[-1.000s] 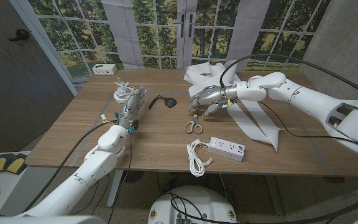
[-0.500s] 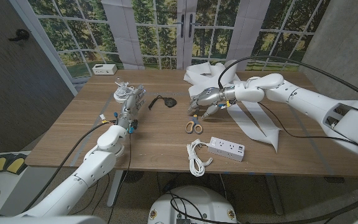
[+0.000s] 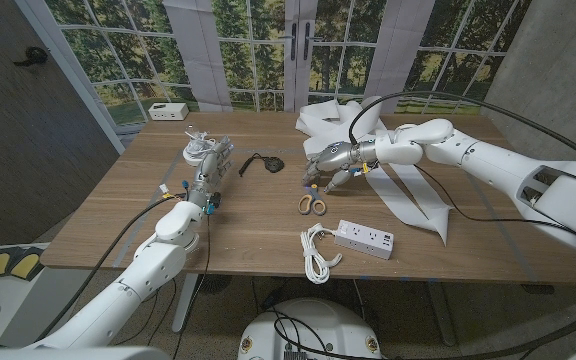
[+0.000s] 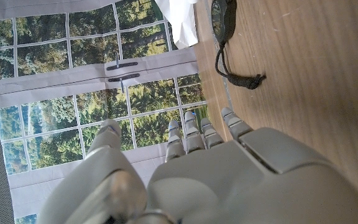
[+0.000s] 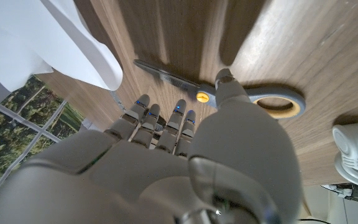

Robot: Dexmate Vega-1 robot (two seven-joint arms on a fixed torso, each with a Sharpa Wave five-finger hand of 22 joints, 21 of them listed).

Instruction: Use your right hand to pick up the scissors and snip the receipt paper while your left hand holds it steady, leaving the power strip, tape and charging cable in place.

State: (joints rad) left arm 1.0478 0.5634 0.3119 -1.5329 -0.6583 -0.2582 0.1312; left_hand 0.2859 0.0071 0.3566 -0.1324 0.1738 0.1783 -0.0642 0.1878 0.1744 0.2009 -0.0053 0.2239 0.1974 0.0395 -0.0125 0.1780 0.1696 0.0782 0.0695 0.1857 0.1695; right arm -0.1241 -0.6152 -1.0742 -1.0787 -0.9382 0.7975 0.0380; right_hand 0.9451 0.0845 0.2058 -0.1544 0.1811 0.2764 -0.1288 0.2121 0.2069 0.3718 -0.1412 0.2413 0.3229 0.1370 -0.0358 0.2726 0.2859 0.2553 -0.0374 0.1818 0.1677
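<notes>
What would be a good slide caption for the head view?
Robot's right hand hovers above yellow-handled scissors on the wooden table, white receipt paper alongside; left hand waits.

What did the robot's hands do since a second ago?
The right hand dipped slightly, hovering above the scissors without touching them. The left hand, scissors, power strip, white cable and receipt paper stayed put.

On the tabletop [image 3: 108,220] the scissors [image 3: 312,204] lie just behind the power strip [image 3: 365,238], with the charging cable [image 3: 316,252] left of the strip. The receipt paper [image 3: 408,190] lies right of the scissors; the tape [image 3: 270,164] lies farther back left.
</notes>
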